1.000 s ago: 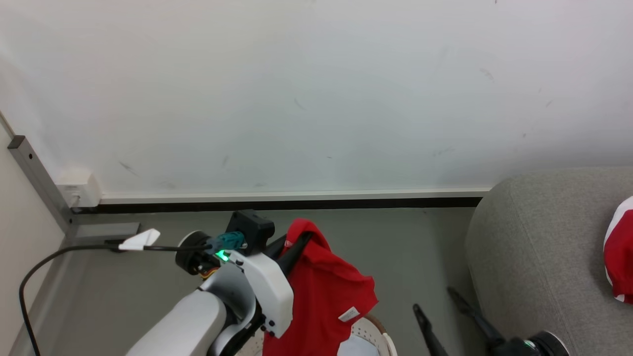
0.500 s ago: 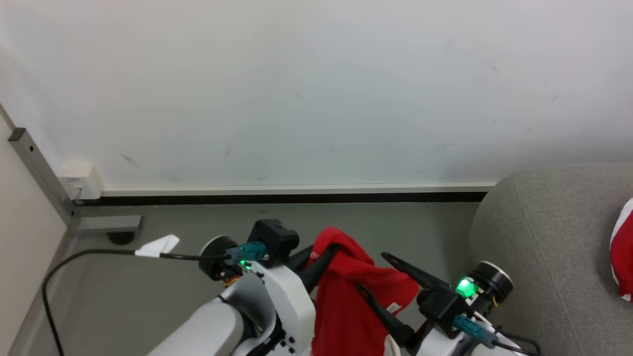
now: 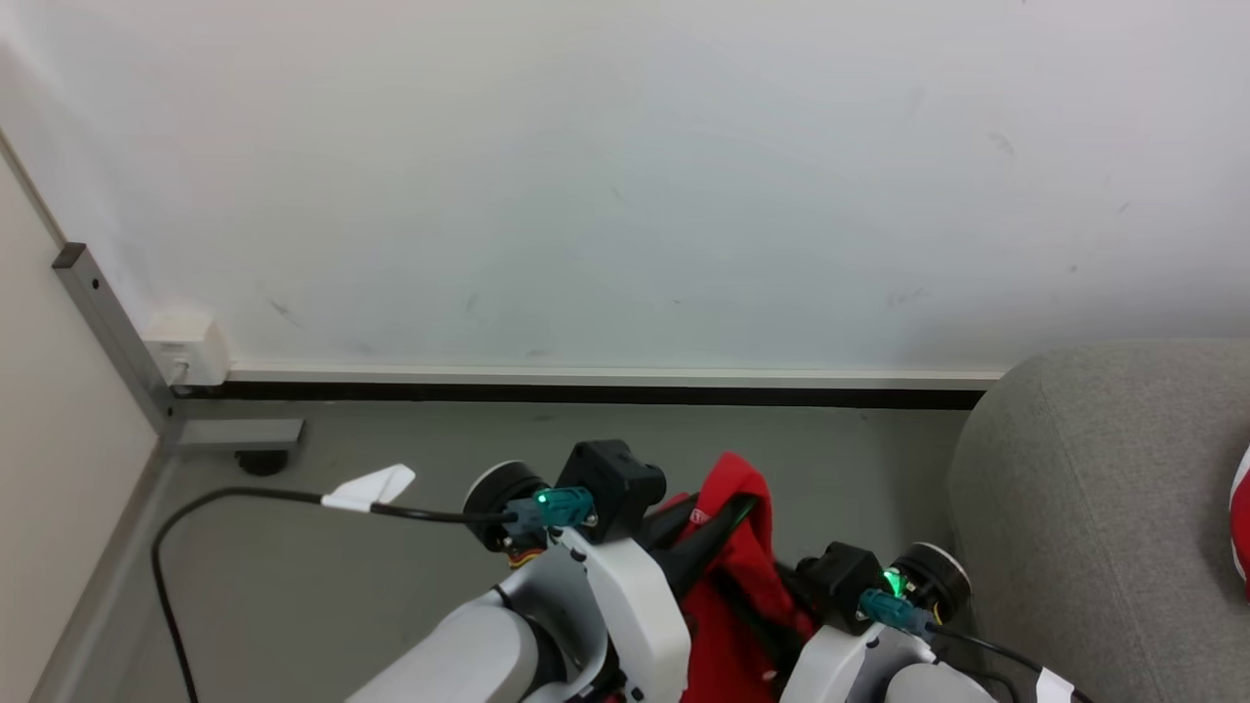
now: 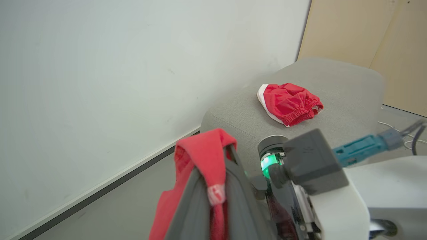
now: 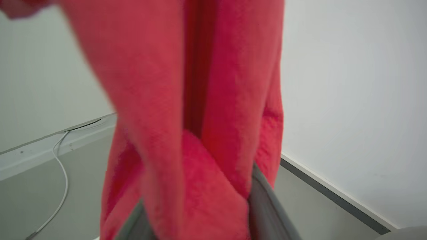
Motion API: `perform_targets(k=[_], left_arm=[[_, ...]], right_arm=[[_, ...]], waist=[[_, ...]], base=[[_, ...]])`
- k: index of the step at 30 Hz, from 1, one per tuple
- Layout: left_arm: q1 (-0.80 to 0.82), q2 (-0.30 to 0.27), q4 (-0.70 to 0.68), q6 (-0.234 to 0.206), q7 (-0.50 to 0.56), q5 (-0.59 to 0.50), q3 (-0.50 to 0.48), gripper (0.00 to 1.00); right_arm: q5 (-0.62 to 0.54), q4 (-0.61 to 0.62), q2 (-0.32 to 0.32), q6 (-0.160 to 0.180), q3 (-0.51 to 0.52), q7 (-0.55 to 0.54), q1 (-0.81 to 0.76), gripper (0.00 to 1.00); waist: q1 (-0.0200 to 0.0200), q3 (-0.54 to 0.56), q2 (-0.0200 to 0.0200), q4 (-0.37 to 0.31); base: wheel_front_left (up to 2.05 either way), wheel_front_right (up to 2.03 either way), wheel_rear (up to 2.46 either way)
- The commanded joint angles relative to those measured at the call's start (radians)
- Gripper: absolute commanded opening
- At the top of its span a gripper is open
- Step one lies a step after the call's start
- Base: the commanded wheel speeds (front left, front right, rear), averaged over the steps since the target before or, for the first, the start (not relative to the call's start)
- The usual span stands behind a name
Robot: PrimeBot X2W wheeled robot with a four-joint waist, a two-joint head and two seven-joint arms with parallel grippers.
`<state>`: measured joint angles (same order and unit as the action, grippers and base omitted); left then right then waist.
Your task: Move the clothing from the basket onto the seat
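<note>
Your left gripper [image 4: 215, 166] clamps the garment [image 4: 200, 146] (red, draped over its tips); your right gripper [image 5: 196, 206] straddles it, grip unclear.

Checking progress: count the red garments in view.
2. A garment hangs from the left gripper, right gripper straddling it; a second garment lies on the sofa. Others may be hidden.
</note>
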<state>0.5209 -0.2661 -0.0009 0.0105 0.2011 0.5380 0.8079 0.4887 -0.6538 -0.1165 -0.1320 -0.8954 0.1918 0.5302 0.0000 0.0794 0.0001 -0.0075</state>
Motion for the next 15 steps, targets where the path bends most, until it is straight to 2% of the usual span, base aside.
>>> perform_targets(k=[1, 6, 7, 8, 9, 10, 15], left_arm=[[0.005, -0.008, 0.003, -0.005, -0.005, 0.013, -0.007, 0.0], [-0.014, -0.033, 0.026, -0.021, -0.025, -0.002, -0.019, 0.0], [-0.02, -0.039, 0.033, -0.024, -0.035, -0.007, -0.021, 0.29], [-0.026, -0.043, 0.041, -0.028, -0.046, -0.009, -0.025, 0.62], [-0.037, -0.046, 0.051, -0.029, -0.054, -0.005, -0.026, 0.62], [-0.046, -0.05, 0.061, -0.03, -0.06, -0.002, -0.026, 1.0], [-0.088, -0.052, 0.116, -0.041, -0.134, -0.01, -0.031, 1.0]], right_arm=[[0.025, -0.016, 0.003, 0.002, -0.004, 0.017, 0.018, 0.0], [0.102, -0.049, 0.008, 0.002, 0.007, 0.06, 0.04, 0.0], [0.108, -0.054, 0.007, 0.002, 0.011, 0.062, 0.045, 0.0], [0.117, -0.056, 0.005, 0.002, 0.018, 0.067, 0.051, 0.0], [0.124, -0.059, 0.002, 0.002, 0.024, 0.068, 0.058, 0.0], [0.13, -0.063, -0.003, 0.002, 0.031, 0.069, 0.064, 0.0], [0.144, -0.064, -0.022, 0.002, 0.081, 0.074, 0.09, 0.0]], waist=[[0.0, -0.002, -0.0001, 0.002], [0.0, -0.009, -0.0001, 0.002], [0.0, -0.01, -0.0001, 0.0], [0.0, -0.011, -0.0001, -0.001], [0.0, -0.012, -0.0001, -0.002], [0.0, -0.013, -0.0001, -0.004], [0.0, -0.016, -0.0001, -0.009]], base=[[0.0, 0.0, 0.0], [0.0, 0.0, 0.0], [0.0, 0.0, 0.0], [0.0, 0.0, 0.0], [0.0, 0.0, 0.0], [0.0, 0.0, 0.0], [0.0, 0.0, 0.0]])
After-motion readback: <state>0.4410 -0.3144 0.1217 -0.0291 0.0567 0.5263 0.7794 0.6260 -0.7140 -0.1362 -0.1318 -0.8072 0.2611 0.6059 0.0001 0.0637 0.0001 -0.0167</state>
